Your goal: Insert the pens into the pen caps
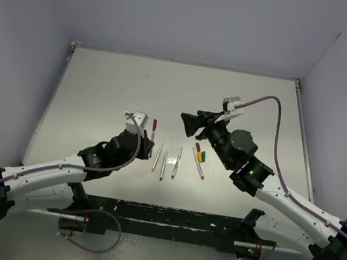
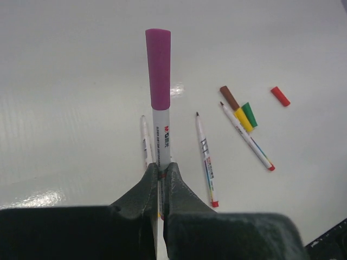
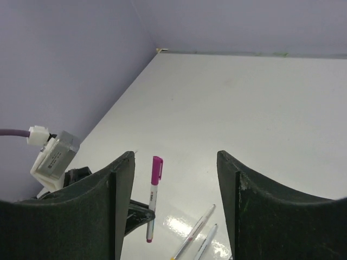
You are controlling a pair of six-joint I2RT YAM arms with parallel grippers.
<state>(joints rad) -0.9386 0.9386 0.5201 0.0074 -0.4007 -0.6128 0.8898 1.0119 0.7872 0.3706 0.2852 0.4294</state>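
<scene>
One pen [image 2: 161, 135] is gripped upright by the closed left gripper [image 2: 161, 179] with the magenta cap [image 2: 159, 67] on its far end, right gripper [image 3: 174, 156] spread empty near it; cap may be left half seated and be knocked off at set-down.
</scene>
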